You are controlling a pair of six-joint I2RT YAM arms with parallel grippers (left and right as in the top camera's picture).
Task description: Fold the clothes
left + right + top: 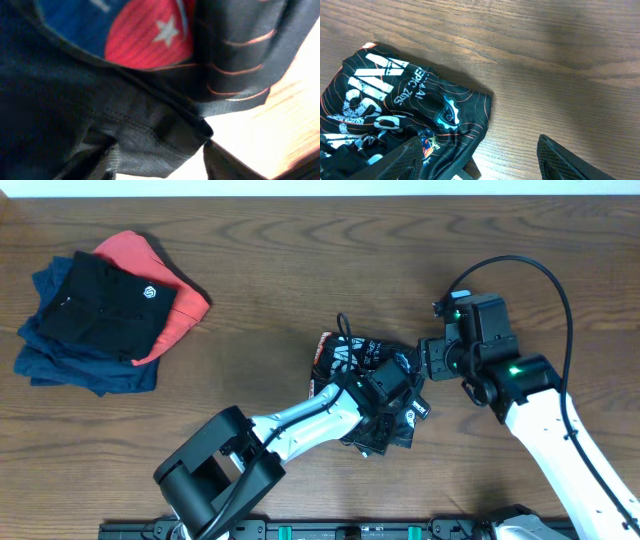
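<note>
The bunched shirt (338, 357) needed spreading flat; the right hand (424, 368) hovered released beside it, whether the left hand (386, 394) gripped it I couldn't tell.

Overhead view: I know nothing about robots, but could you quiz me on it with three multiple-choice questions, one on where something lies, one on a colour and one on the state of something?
1. Where on the table does the pile of folded clothes lie?
A. lower right
B. upper left
C. dead centre

2. What colour is the top garment of that pile?
A. white
B. green
C. black

3. How does the patterned shirt in the middle of the table lie?
A. crumpled in a heap
B. folded flat in a neat square
C. hanging over the table's edge

Answers: 1 B, the pile sits near the picture's upper left corner. 2 C, it is black with a small white emblem. 3 A, the cloth is bunched and wrinkled, with no tidy fold.
</note>
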